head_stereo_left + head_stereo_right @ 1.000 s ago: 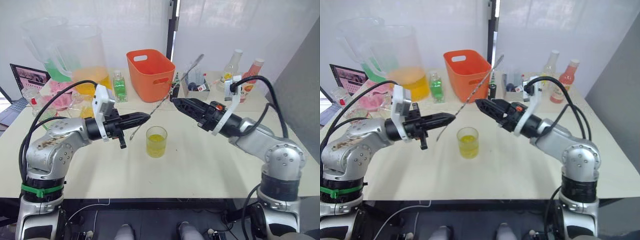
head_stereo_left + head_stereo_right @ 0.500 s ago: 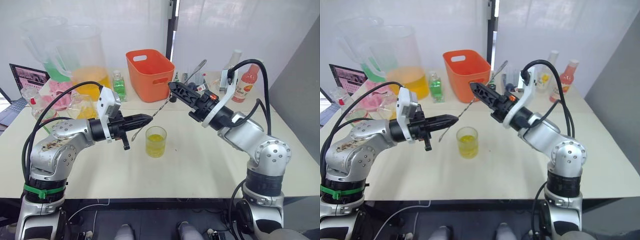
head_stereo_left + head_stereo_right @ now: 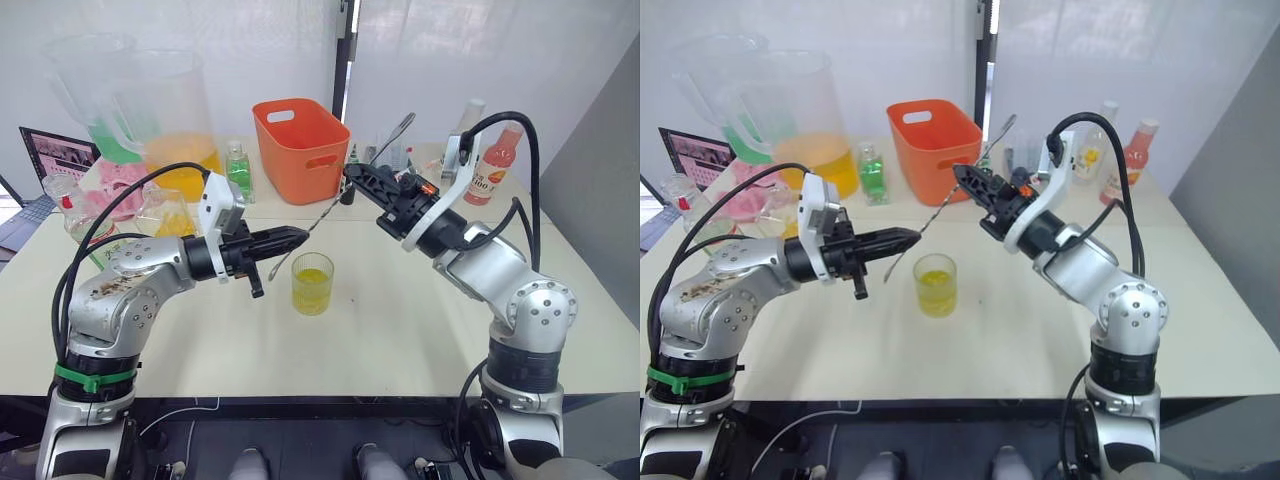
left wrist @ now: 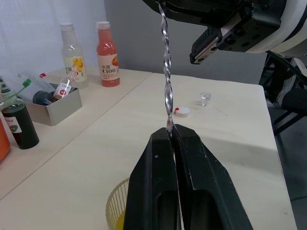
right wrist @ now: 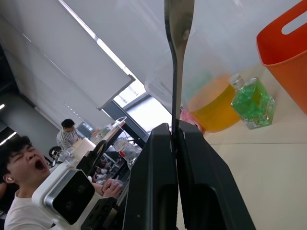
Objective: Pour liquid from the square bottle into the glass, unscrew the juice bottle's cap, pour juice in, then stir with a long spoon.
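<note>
Both arms raised over the bench, grippers pointing toward each other

The left arm bends at the elbow and reaches forward and inward; its left gripper (image 3: 296, 236) lies about level, black fingers (image 4: 158, 177) pressed together on the lower end of the long spoon (image 3: 322, 213); the right arm comes in from the right side, forearm slanting up and inward; its right gripper (image 3: 351, 173) sits higher than the left one, fingers (image 5: 158, 182) clamped on the same spoon nearer its upper end; the two grippers are near each other but apart, joined by the slanted spoon.
</note>
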Controlling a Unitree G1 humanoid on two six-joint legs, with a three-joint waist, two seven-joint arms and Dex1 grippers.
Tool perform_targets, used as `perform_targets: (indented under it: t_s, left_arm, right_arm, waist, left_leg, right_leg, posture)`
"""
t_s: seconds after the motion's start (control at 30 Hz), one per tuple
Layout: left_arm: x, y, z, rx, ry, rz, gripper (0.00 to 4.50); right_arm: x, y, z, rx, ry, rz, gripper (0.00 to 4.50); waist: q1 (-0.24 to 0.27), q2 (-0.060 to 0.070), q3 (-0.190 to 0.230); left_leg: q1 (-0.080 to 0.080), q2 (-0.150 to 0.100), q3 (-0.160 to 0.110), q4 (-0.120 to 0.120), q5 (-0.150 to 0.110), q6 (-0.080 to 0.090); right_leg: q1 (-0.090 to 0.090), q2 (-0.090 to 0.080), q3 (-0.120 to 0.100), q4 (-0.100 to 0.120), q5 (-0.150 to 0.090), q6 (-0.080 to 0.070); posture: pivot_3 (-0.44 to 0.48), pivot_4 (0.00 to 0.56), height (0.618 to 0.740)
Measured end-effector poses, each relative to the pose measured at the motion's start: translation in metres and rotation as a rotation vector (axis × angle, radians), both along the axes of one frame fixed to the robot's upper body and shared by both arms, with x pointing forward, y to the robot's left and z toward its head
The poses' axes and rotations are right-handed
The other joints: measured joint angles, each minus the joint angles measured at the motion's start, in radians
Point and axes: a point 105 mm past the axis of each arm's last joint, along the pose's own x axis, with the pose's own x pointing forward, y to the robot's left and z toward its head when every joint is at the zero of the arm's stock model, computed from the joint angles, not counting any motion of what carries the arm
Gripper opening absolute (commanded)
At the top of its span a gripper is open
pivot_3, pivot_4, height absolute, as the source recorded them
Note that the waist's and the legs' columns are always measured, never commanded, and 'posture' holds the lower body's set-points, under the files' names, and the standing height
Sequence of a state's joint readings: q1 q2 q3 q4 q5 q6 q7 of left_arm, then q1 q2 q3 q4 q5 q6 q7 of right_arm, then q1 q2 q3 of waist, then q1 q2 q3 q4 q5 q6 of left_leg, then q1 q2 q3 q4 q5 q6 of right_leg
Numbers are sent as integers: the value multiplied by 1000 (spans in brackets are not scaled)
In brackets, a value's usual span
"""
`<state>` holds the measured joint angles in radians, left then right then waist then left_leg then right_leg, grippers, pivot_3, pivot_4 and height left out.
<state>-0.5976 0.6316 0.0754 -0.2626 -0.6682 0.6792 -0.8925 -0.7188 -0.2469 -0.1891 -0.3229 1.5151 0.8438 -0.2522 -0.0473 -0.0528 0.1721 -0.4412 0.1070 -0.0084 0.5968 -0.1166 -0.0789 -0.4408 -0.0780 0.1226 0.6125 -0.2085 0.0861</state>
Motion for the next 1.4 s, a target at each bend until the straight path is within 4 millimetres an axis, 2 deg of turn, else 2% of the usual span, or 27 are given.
perform_targets:
  t_s: [0.4, 0.47, 0.6, 0.7, 0.93, 1.03, 1.2, 1.4]
  left_arm:
    - [1, 3, 8, -41, 24, 15, 3947]
    - [-1, 13, 9, -47, 37, 24, 4465]
    - [-6, 76, 12, -18, 58, 199, 4465]
    - [-15, 92, -2, 22, 110, 208, 4465]
    - [-27, 103, -27, 44, 141, 203, 4465]
    - [-32, 96, -30, 35, 107, 183, 4465]
    - [-35, 88, -39, 7, 103, 177, 4465]
    - [-40, 83, -41, 17, 96, 178, 4465]
  right_arm:
    - [-2, 4, -3, -2, 11, 24, 0]
    - [-4, 4, 3, -15, -21, 44, 0]
    - [-5, -19, 37, -60, -188, 51, 0]
    - [-1, -22, 49, -100, -249, 86, 0]
    - [1, -14, 53, -250, -337, 163, 0]
    - [8, -3, 36, -445, -375, 155, 0]
    - [14, 15, 4, -632, -398, 180, 0]
    - [15, 20, -5, -686, -422, 172, 0]
  waist:
    - [0, 0, 0]
    - [-4, 1, 0]
    - [-23, 2, 1]
    - [-23, 3, 2]
    - [-17, 3, 2]
    - [-18, 3, 2]
    - [-20, 3, 2]
    - [-19, 3, 2]
  left_leg:
    - [0, 0, 0, 0, 0, 0]
    - [-1, 0, 0, 0, 0, 0]
    - [0, 1, 0, -4, 0, 0]
    - [0, 1, 0, -5, 0, 0]
    - [-5, 1, 0, -5, 0, 0]
    - [-8, 1, 1, -5, 0, 0]
    - [-11, 1, 1, -5, 0, 0]
    - [-12, 1, 1, -4, 0, 0]
  right_leg:
    - [0, 0, 0, 0, 0, 0]
    - [-2, 0, 0, 0, 0, 0]
    - [-2, 0, 0, 0, -1, -2]
    - [-3, 0, 0, 0, -1, -3]
    - [-8, 0, -1, -1, -1, -4]
    - [-13, 0, 0, 0, -1, -4]
    - [-17, 1, 0, 3, 0, -6]
    - [-17, 1, 0, 3, 0, -6]
  posture:
    - [0, 150, 731]
    - [0, 150, 731]
    - [0, 150, 731]
    - [0, 150, 731]
    - [0, 150, 731]
    - [0, 150, 731]
    - [0, 150, 731]
    - [0, 150, 731]
